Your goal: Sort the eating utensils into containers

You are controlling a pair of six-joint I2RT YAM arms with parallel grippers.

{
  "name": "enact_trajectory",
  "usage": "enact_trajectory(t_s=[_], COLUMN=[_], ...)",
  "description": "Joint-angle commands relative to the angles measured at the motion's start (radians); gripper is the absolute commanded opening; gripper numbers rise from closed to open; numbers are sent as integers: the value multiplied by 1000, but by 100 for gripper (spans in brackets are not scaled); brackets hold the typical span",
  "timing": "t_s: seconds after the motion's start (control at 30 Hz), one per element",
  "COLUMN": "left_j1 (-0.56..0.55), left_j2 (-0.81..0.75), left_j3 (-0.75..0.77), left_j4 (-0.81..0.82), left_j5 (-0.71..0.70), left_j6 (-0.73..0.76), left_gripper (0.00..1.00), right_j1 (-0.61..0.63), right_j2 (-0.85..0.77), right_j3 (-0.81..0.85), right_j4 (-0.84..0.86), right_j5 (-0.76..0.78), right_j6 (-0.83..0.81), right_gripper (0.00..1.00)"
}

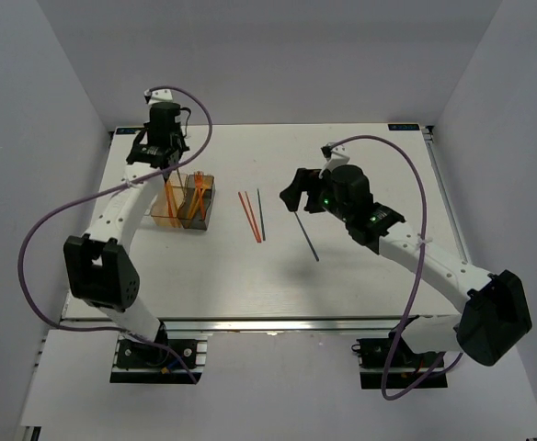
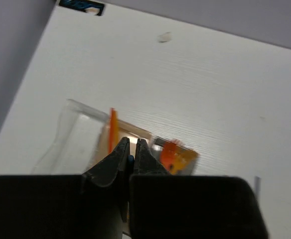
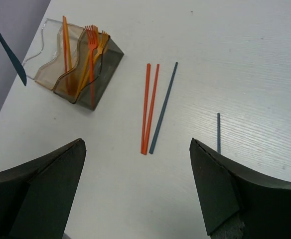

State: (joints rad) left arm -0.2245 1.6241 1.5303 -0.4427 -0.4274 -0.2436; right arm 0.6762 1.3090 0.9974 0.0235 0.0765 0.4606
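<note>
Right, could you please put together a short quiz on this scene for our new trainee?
1. How many sticks lie loose on the table?
2. True or false: the right fingers are shut.
3. The lone stick lying apart from the rest is: A orange, B blue-grey, C white.
Key: 1. Four: two orange sticks and two blue-grey. 2. False; they stand wide open, holding nothing. 3. B.
</note>
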Motion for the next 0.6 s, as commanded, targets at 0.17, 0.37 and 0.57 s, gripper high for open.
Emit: enact_trajectory(t_s=[0.17, 0.37, 0.57], left_j1=[122, 154, 177], left_j2=[160, 181, 186], left_j3=[74, -31, -139], left_j4=[119, 260, 349], left_j5=[-10, 21, 21], left_j6=[168, 150, 127], left_gripper=[0, 0, 9], right_j1=[-23, -30, -35], right_j2=[-62, -59, -34], right_j3=[-86, -108, -115], right_j4=[-13, 10, 30], right_j5=[23, 11, 19], right_j6=[-94, -108, -117], right_gripper=[89, 89, 89])
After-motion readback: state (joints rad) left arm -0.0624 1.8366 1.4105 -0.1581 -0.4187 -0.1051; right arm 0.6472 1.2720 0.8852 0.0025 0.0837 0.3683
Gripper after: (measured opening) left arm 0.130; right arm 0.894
